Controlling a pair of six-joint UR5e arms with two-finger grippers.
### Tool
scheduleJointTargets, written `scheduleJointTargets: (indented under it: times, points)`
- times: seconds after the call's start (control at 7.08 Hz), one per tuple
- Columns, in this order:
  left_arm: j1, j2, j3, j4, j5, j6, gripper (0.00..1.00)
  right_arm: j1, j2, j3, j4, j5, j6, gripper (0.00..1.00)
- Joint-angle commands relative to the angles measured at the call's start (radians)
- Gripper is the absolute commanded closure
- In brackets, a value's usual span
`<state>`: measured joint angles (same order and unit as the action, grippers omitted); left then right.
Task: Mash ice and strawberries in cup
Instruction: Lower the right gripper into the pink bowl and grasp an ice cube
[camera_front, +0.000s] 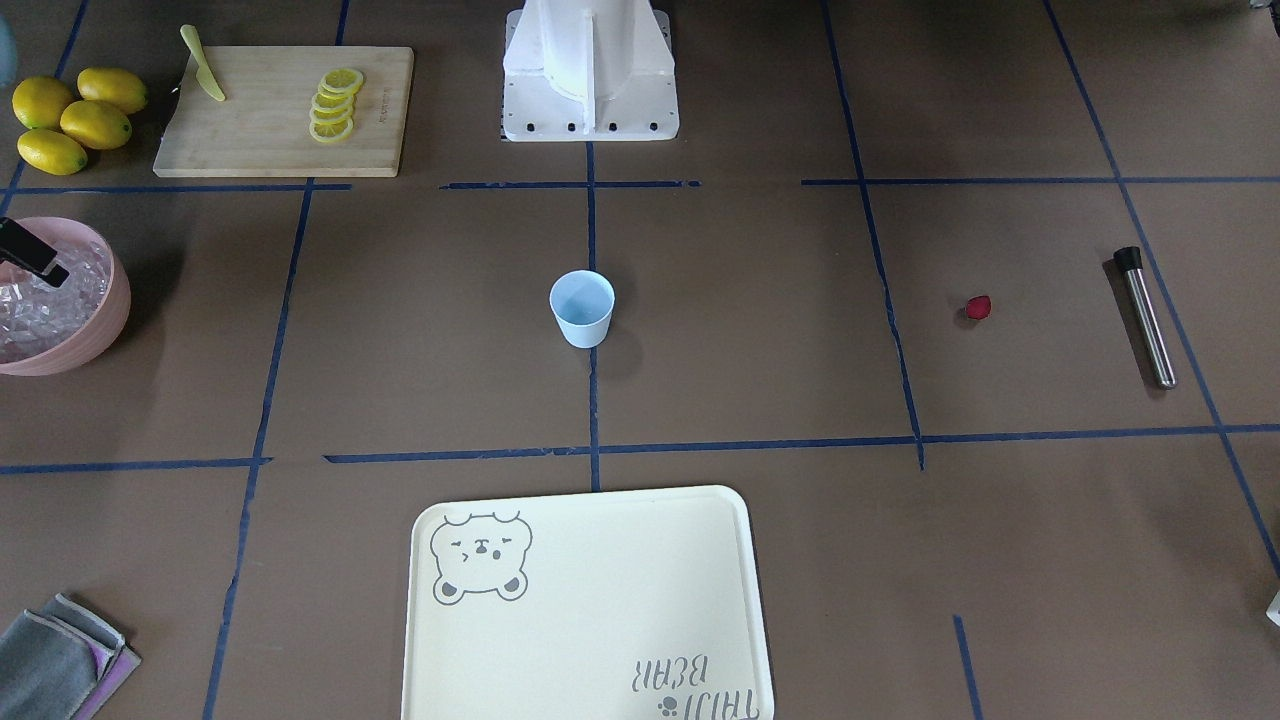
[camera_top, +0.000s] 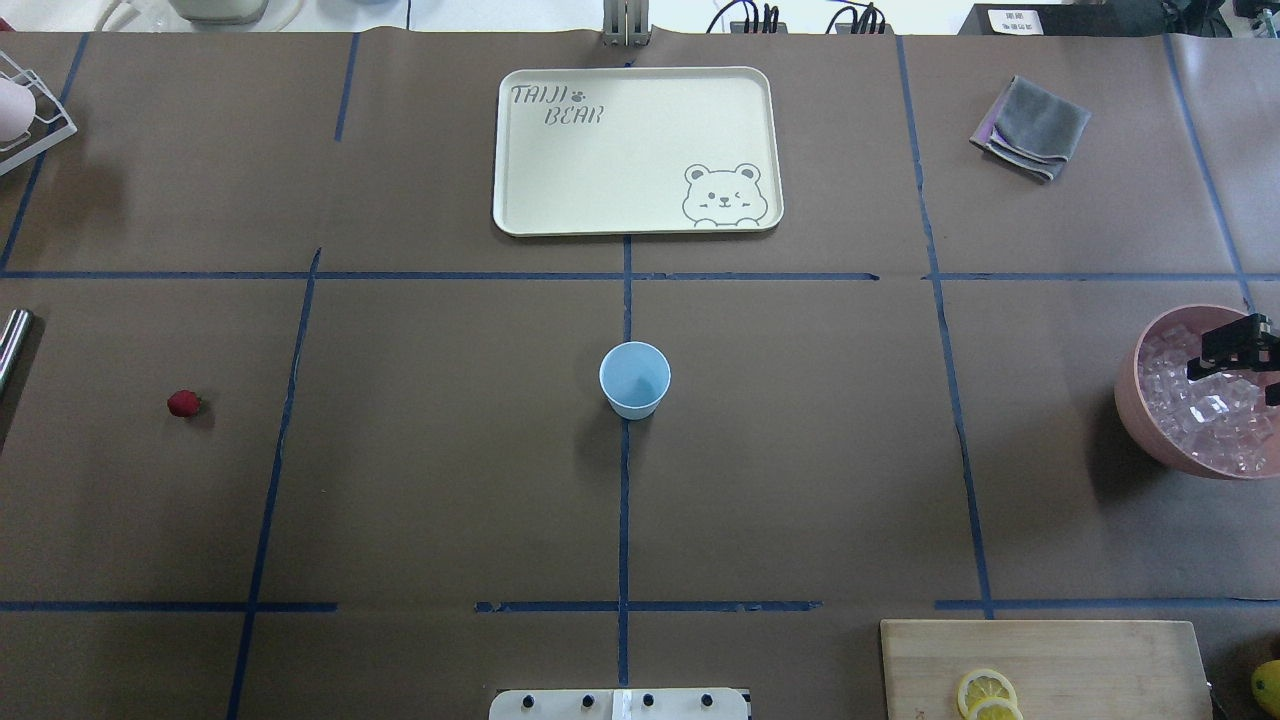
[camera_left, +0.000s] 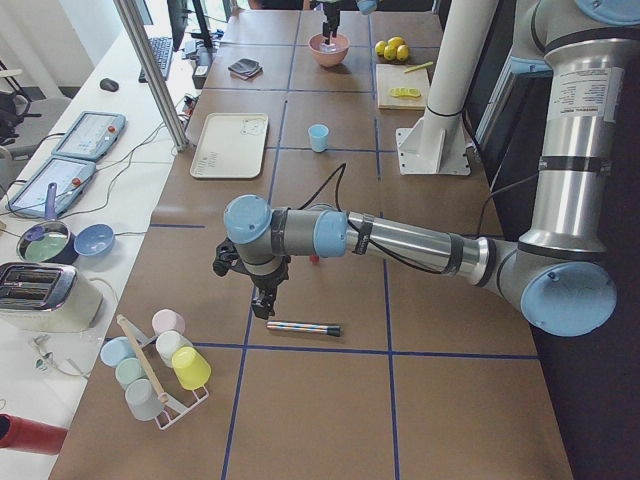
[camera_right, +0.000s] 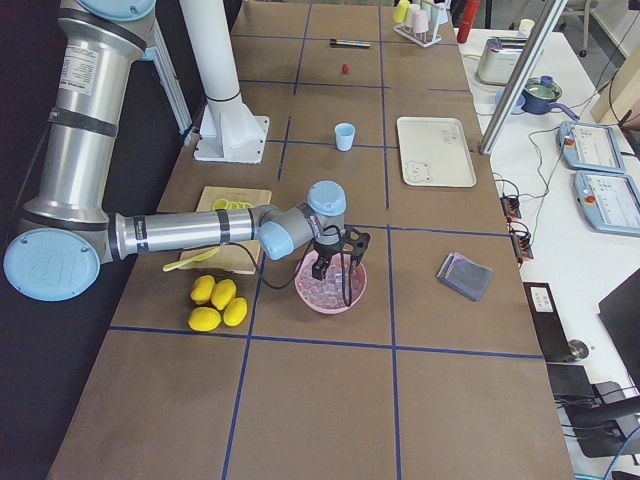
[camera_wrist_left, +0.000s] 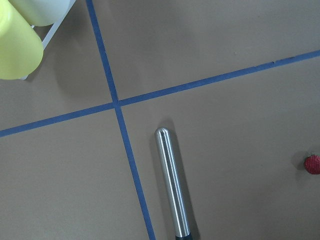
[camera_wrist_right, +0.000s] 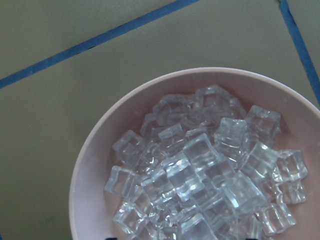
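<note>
The light-blue cup (camera_front: 582, 308) stands upright and empty at the table's middle (camera_top: 634, 380). Clear ice cubes (camera_wrist_right: 210, 170) fill the pink bowl (camera_top: 1130, 400) at the robot's right end. My right gripper (camera_top: 1238, 365) hangs just above the ice with its jaws apart, empty; the exterior right view (camera_right: 335, 262) shows the same. The small red strawberry (camera_front: 978, 308) lies on the table at the robot's left (camera_top: 183, 404). A steel muddler (camera_front: 1145, 315) lies beyond it. My left gripper (camera_left: 262, 305) hovers above the muddler (camera_wrist_left: 172, 185); it is open.
A wooden cutting board (camera_front: 280, 110) holds lemon slices and a yellow knife (camera_front: 203, 78), with whole lemons (camera_front: 75, 118) beside it. A cream tray (camera_front: 585, 600) lies across from the robot's base. A grey cloth (camera_front: 60, 670) lies at a far corner. A cup rack (camera_left: 155, 365) stands beyond the muddler.
</note>
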<state>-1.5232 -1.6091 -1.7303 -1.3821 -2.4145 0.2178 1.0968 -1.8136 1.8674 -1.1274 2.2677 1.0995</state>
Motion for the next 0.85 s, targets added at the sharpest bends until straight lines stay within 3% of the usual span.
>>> scheduleJointTargets:
  times: [0.0,0.42,0.71]
  points:
    - [0.0,0.0,0.0,0.0,0.0,0.002,0.0,-0.027,-0.006,-0.004,0.003,-0.008,0.117,0.14]
    - [0.0,0.0,0.0,0.0,0.0,0.002,0.0,-0.058,-0.007,-0.013,0.0,-0.028,0.129,0.16]
    - [0.0,0.0,-0.002,0.0,0.0,0.002,0.0,-0.058,-0.018,-0.014,0.0,-0.045,0.129,0.23]
